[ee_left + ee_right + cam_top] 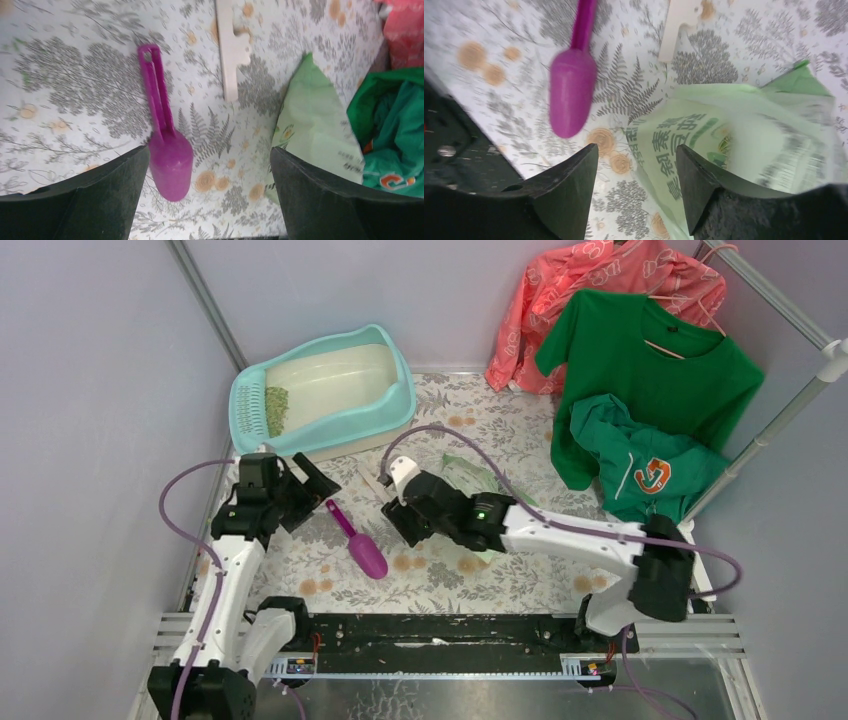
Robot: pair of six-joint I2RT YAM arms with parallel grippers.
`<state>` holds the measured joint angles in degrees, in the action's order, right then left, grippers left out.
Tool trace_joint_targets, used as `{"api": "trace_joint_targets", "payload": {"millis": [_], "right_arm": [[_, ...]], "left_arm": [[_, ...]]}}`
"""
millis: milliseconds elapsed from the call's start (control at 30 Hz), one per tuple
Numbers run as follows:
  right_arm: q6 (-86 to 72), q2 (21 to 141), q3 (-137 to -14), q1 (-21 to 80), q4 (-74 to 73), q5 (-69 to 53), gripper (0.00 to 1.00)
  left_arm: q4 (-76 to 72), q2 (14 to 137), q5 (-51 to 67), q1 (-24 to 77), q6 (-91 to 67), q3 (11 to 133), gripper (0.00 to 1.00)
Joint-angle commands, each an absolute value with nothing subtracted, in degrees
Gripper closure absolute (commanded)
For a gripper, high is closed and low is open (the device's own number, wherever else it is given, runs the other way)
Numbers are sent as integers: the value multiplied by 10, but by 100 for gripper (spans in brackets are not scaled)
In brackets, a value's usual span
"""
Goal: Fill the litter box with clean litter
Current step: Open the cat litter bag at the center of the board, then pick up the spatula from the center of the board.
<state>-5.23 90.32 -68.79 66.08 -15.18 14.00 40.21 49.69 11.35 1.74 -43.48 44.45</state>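
Top external: box (404,392) beyond left pincer (312,496)

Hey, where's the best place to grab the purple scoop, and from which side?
Grip the scoop by its long thin handle, coming straight down with the jaws across its width. It lies flat on the table; the rounded bowl is wider and likely to slip.

Plain grey walls (90,390) fill the left and the top of the frame. The bench (520,430) has a cloth with grey leaves and orange flowers. At the upper right, a white clothes rack (788,410) has a pink shirt (600,280), a green T-shirt (650,370) and a green hoodie (630,455).
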Motion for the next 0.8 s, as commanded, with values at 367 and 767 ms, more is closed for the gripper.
{"api": "trace_joint_targets", "payload": {"millis": [367, 767], "right_arm": [[-128, 1034, -848, 708, -167, 110, 25], [-121, 1269, -1047, 705, -230, 135, 18]], "left_arm": [[397, 530, 211, -238, -371, 478, 2], [386, 494, 233, -260, -392, 437, 1]]}}
